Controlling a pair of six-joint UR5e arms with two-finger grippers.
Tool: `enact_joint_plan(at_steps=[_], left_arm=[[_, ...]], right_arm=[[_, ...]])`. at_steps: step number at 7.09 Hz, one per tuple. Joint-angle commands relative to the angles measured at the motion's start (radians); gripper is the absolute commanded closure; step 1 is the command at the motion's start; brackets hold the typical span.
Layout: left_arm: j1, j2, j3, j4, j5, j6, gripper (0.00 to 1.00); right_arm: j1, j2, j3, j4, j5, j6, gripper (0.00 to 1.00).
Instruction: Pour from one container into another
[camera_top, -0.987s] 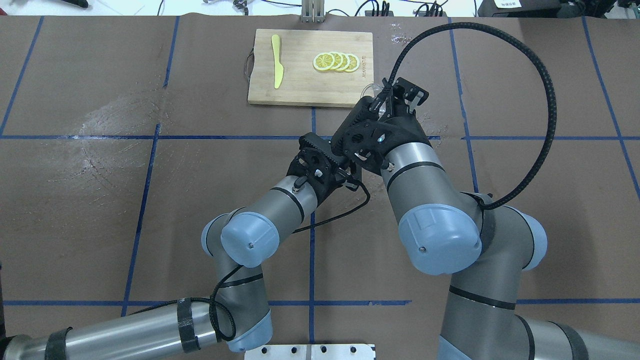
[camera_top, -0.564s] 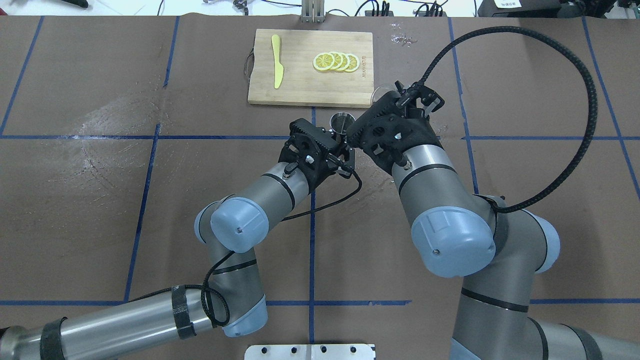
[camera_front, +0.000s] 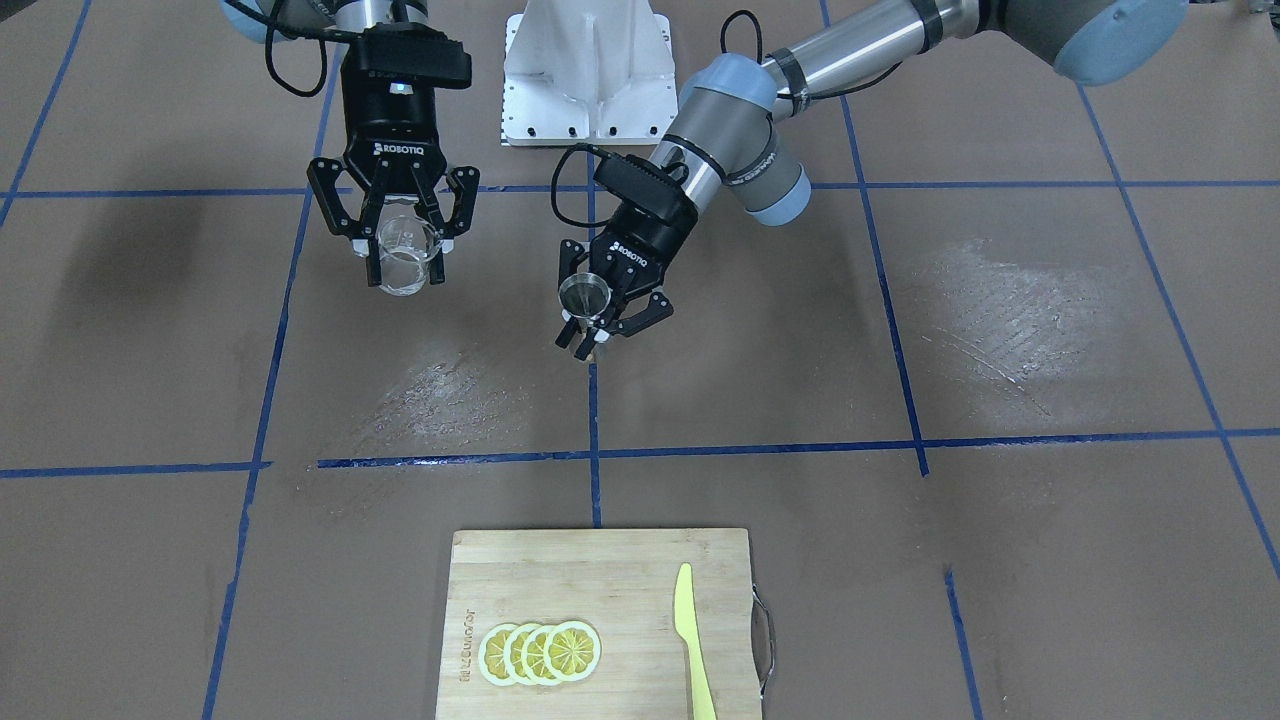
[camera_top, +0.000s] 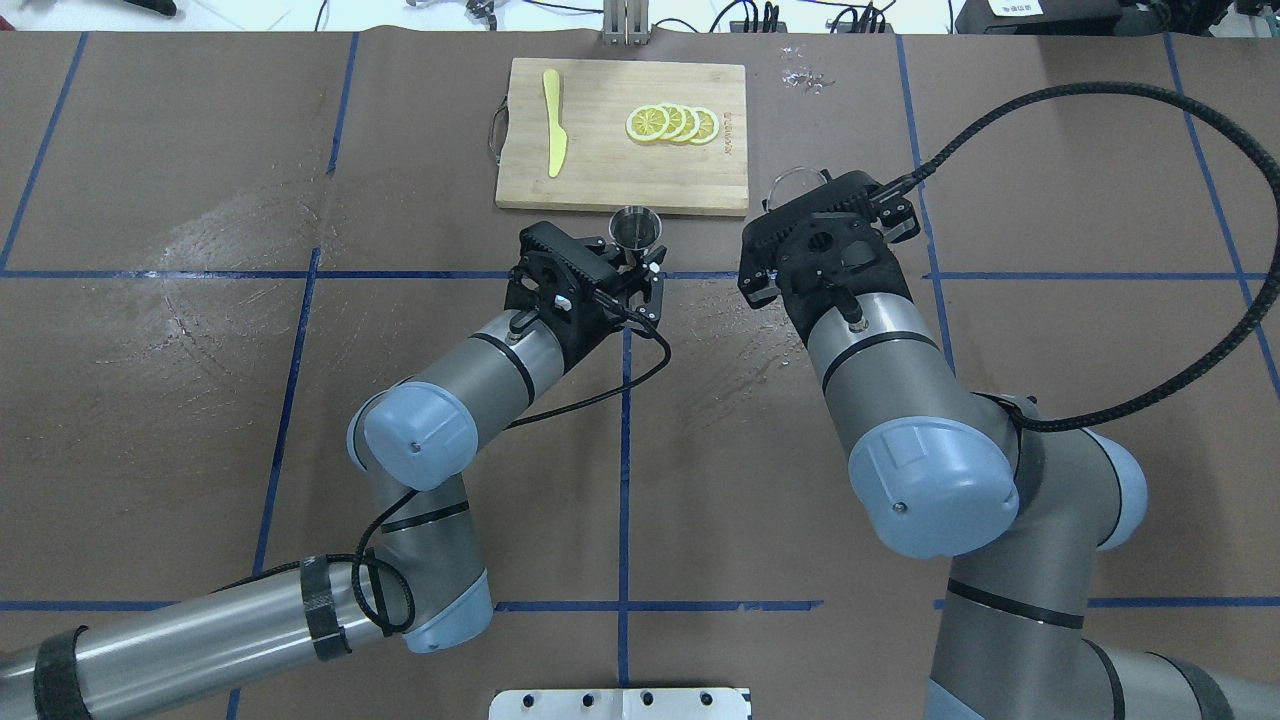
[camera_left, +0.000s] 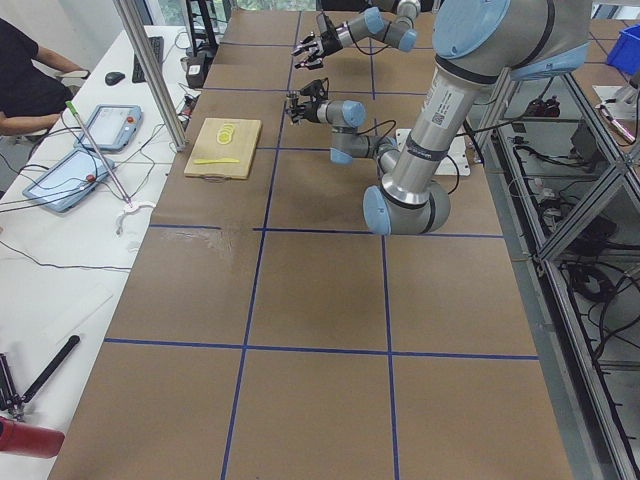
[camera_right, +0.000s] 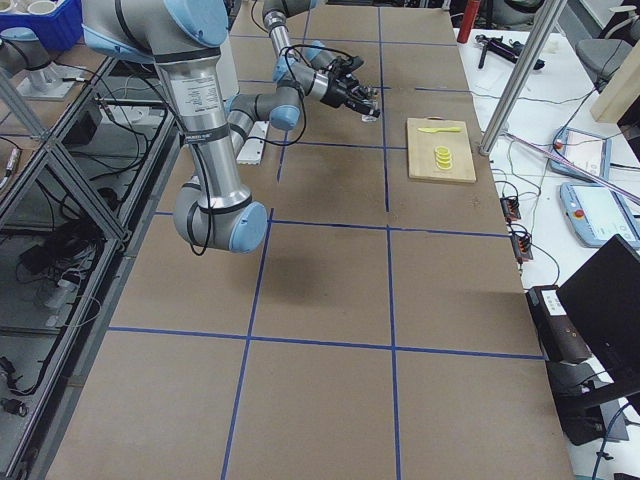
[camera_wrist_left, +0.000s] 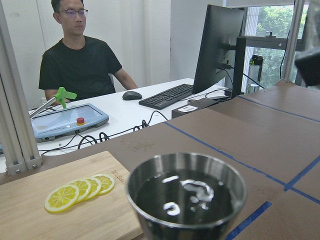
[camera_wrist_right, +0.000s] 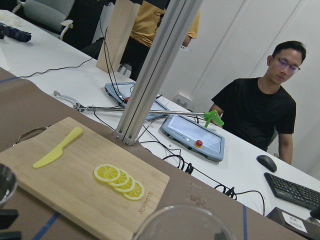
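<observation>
The glass cup (camera_front: 402, 245) is pinched between the two fingers of the right hand (camera_front: 406, 275), held off the counter (camera_front: 1000, 560) and upright, mouth up. It looks clear right through, and whether any liquid is in it cannot be told. The jigger (camera_front: 582, 295) is clamped at its waist by the left hand (camera_front: 598, 325), also lifted and upright. From the left wrist view its upper bowl is dark inside with bright glints, as from a liquid surface, though that cannot be told for sure.

The two containers are well apart, the glass cup held higher than the jigger, over the middle of the counter. The glass cup is on the robot's right of the jigger, and neither is tipped towards the other. In the overhead view the jigger shows just short of the near edge of the cutting board (camera_front: 600, 590).

Counted: one glass cup, one jigger, two hands, each closed on its own container. One wooden cutting board lies at the middle of the counter's edge farthest from the robot, with a metal handle on one short side. On it are four lemon slices (camera_front: 540, 652), overlapping in a row, and one yellow knife (camera_front: 690, 640) lying apart from them. Shiny wet smears (camera_front: 450, 390) mark the counter below and between the hands, and another patch lies toward the robot's left end.

One person in a black shirt (camera_wrist_left: 80, 65) sits at a white desk beyond the counter.
</observation>
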Motion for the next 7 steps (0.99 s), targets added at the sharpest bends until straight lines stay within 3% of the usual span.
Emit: enact_joint_plan(at_steps=[1, 3, 7], left_arm=[[-0.033, 0.049, -0.048, -0.004, 0.009, -0.011, 1.00], [-0.076, 0.127, -0.068, 0.071, 0.042, -0.081, 1.00], [-0.142, 0.438, -0.281, 0.077, 0.040, -0.225, 1.00]], right_arm=[[0.000, -0.078, -0.003, -0.004, 0.005, 0.229, 1.00], [0.003, -0.180, -0.010, -0.014, 0.057, 0.370, 1.00], [0.052, -0.276, -0.036, -0.003, 0.080, 0.504, 1.00]])
